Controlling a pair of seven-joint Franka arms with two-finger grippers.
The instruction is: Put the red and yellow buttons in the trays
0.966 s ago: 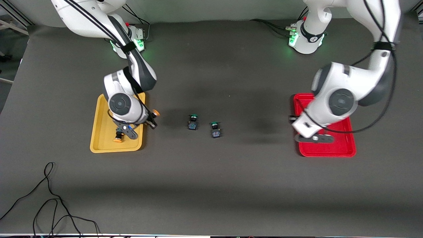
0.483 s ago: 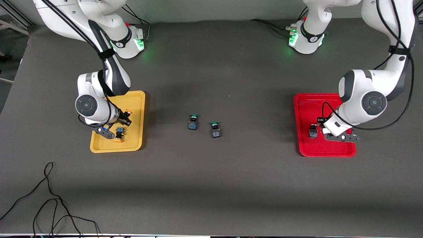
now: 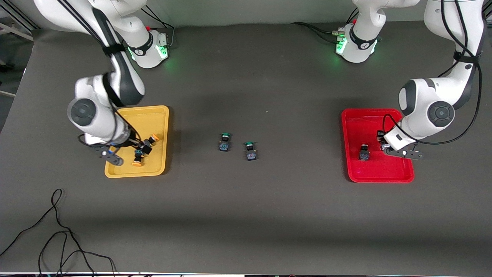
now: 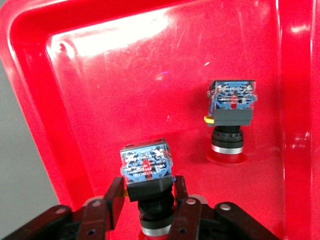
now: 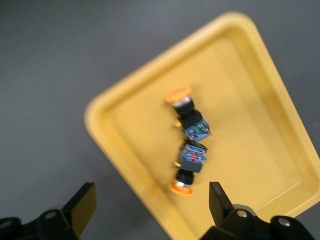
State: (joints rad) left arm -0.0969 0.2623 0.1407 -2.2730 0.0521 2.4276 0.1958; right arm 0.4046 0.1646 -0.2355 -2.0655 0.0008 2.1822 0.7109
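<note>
Right gripper (image 3: 132,148) spread wide and empty over the yellow tray (image 3: 160,115); left gripper (image 3: 384,148) clamped on a red-capped button (image 4: 148,172) low in the red tray (image 3: 351,127)

Half a second ago the right gripper carried the second orange-yellow button (image 3: 150,141) above the yellow tray; now that button lies in the tray, base touching the first orange-yellow button (image 3: 137,157), so the yellow half looks finished. The left gripper has sunk toward the red tray's floor with its button base-up, just beside the other red-capped button (image 3: 363,152), which stands cap-down there; only that release seems left. Two green-capped buttons (image 3: 225,141) sit mid-table, well apart from both trays. The surface is a dark grey mat (image 3: 246,211); a loose black cable (image 3: 57,238) curls at the corner nearest the camera, toward the right arm's end
</note>
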